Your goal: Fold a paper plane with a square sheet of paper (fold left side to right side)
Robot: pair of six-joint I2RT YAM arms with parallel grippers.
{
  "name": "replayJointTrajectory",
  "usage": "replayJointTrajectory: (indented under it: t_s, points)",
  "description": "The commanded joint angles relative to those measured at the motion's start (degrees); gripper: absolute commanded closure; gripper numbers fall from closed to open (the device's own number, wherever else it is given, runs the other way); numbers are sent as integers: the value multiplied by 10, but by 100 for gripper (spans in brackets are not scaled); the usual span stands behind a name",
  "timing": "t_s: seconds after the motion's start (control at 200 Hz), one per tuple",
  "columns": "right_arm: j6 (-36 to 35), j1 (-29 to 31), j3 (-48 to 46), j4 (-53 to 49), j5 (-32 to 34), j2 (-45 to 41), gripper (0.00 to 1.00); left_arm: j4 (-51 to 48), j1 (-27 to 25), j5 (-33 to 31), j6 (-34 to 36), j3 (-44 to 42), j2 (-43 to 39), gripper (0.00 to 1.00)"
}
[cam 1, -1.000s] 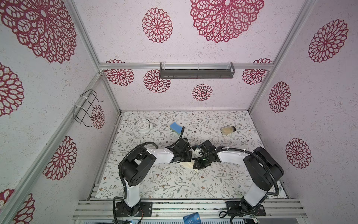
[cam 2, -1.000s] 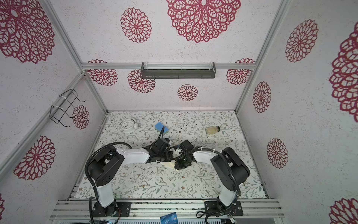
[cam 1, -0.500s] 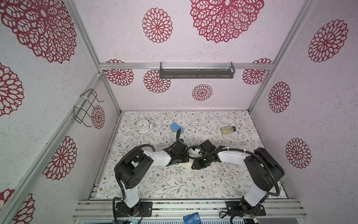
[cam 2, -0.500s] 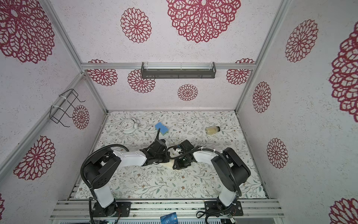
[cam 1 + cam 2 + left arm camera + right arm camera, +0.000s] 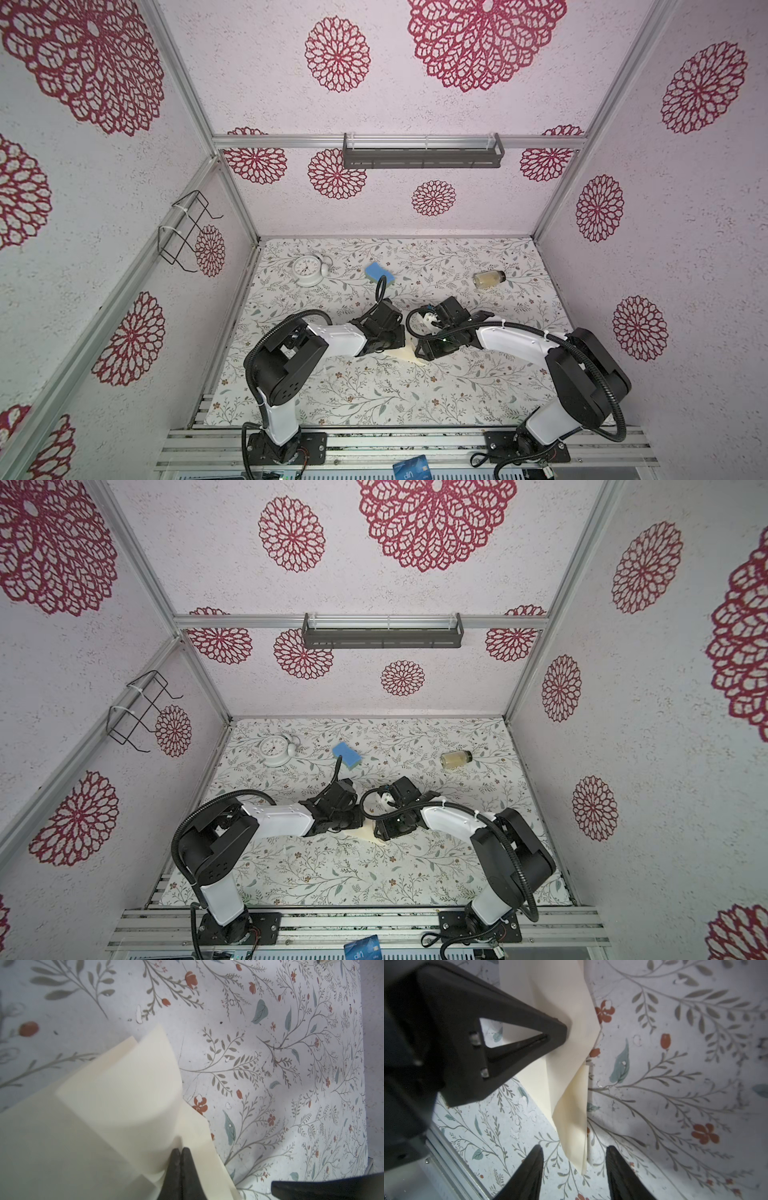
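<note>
The folded cream paper [image 5: 409, 354] [image 5: 366, 833] lies near the middle of the flowery table [image 5: 374, 399], right between the two arms. In both top views only a small bit of it peeks out from under them. The left gripper [image 5: 180, 1149] has its two black fingers [image 5: 173, 1169] pressed tight together, and their tips touch the paper [image 5: 104, 1126]. One flap of the paper curls up from the table just beside those tips. I cannot tell if a thin layer is caught between them. The right wrist view shows that same gripper [image 5: 560, 1032] as a black pointy shape resting on the paper [image 5: 566, 1001]. The right gripper [image 5: 574, 1147] has its fingers [image 5: 533, 1169] spread wide apart. The pointy end of the paper sits in the gap between them, and neither finger touches it. Far back on the table are a blue sponge [image 5: 378, 272], a white clock [image 5: 307, 270] and a small jar [image 5: 489, 278] lying on its side.
</note>
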Motion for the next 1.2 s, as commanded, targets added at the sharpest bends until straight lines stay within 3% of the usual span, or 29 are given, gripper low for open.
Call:
replayJointTrajectory:
  t_s: [0.0,0.21,0.51,1.196]
  points:
    - [-21,16,9,-17,25,11,47,-31,3,-19,-6,-16,14,100]
    - [-26,36,13,-15,46,29,50,-31,2,-18,-6,-18,13,100]
    - [-24,38,15,-10,52,49,67,-26,2,-14,-7,-21,15,100]
    - [-3,3,-18,27,-30,50,80,-23,3,-13,-4,-28,8,100]
